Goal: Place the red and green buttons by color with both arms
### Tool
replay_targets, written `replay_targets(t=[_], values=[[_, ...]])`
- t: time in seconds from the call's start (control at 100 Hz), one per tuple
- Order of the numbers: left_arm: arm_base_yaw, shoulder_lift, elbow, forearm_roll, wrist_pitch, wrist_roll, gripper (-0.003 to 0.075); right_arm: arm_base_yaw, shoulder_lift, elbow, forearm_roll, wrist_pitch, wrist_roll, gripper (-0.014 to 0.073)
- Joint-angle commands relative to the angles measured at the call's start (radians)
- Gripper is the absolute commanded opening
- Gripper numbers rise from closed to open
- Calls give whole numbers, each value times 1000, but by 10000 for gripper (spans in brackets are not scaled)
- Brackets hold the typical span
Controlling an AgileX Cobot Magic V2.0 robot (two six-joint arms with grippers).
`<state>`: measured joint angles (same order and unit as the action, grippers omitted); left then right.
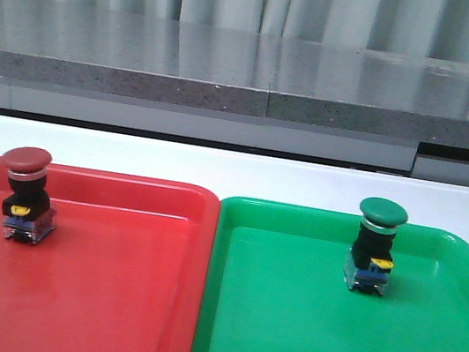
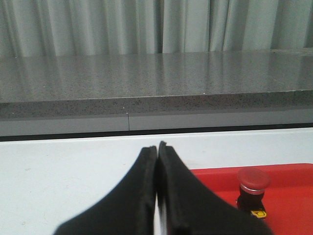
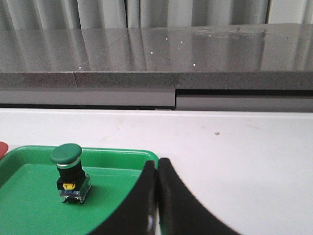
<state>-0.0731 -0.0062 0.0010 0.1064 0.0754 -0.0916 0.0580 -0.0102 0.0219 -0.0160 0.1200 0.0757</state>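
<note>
The red button (image 1: 24, 195) stands upright in the red tray (image 1: 108, 299), near its far left corner. The green button (image 1: 376, 247) stands upright in the green tray (image 1: 297, 347), toward its far side. Neither arm shows in the front view. In the left wrist view my left gripper (image 2: 157, 147) is shut and empty, over the white table just left of the red tray (image 2: 293, 196), with the red button (image 2: 253, 187) to its right. In the right wrist view my right gripper (image 3: 157, 162) is shut and empty at the green tray's (image 3: 29, 205) right corner; the green button (image 3: 69, 173) stands to its left.
The two trays sit side by side on a white table (image 1: 235, 172). A grey stone counter (image 1: 251, 71) runs along the far side, with pale curtains behind it. White table surface (image 3: 244, 161) lies right of the green tray.
</note>
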Motion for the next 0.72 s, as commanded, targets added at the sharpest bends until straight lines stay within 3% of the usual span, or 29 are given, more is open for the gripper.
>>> replay_targets(t=[0.0, 0.71], values=[[4, -29, 43, -1, -89, -7, -19, -8, -21, -9, 1, -79, -2, -68], [4, -29, 43, -1, -89, -7, -19, -8, -21, -9, 1, -83, -2, -68]])
